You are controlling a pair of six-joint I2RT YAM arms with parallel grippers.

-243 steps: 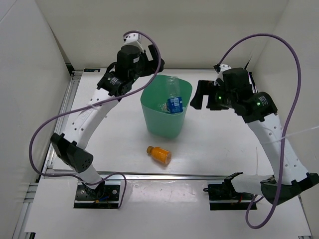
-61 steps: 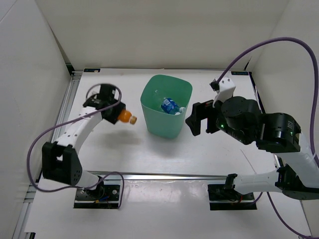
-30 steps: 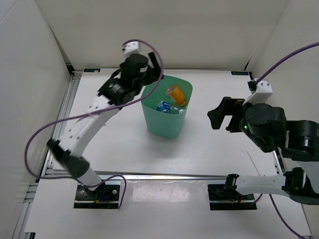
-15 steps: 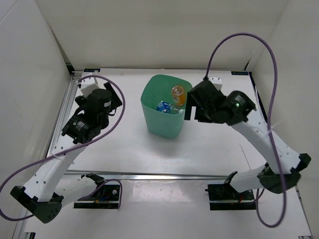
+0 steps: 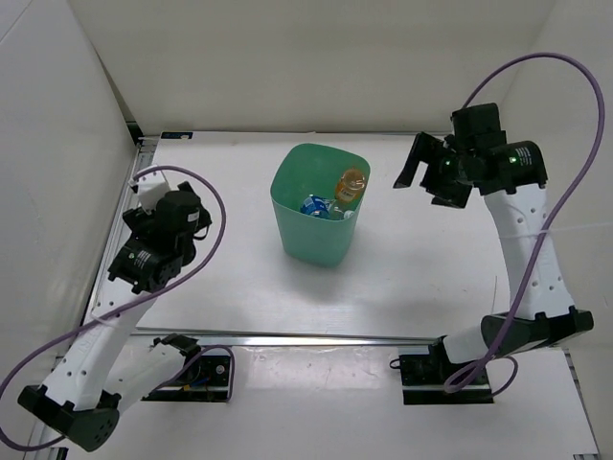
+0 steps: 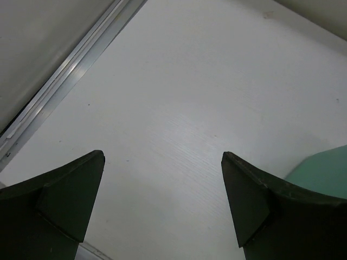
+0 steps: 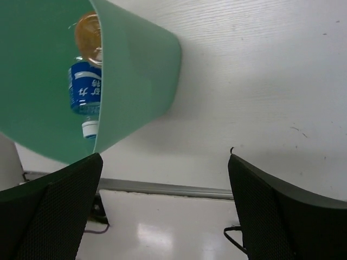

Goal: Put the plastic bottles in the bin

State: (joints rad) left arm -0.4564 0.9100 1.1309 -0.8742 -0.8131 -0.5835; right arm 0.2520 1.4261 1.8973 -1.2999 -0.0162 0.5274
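The mint-green bin (image 5: 316, 240) stands upright at the middle of the table. Inside it lie the short orange bottle (image 5: 351, 182) and the clear bottle with the blue label (image 5: 318, 205); other bottles are hidden or unclear. My left gripper (image 5: 180, 206) is open and empty, left of the bin and apart from it. In the left wrist view the left gripper (image 6: 162, 157) frames bare table, with a bin corner (image 6: 325, 168) at lower right. My right gripper (image 5: 419, 168) is open and empty, raised right of the bin. The right wrist view shows the right gripper (image 7: 165, 158), the bin (image 7: 141, 70), the orange bottle (image 7: 89, 32) and the blue-label bottle (image 7: 84, 92).
An aluminium rail (image 5: 120, 220) runs along the table's left edge, also in the left wrist view (image 6: 65, 81). Another rail (image 5: 316, 337) runs along the front edge, also in the right wrist view (image 7: 162, 188). White walls close the back and sides. Purple cables loop off both arms.
The left gripper carried the orange bottle to the bin, let it go there, and drew back left. The right gripper has swung from beside the bin a little to the right.
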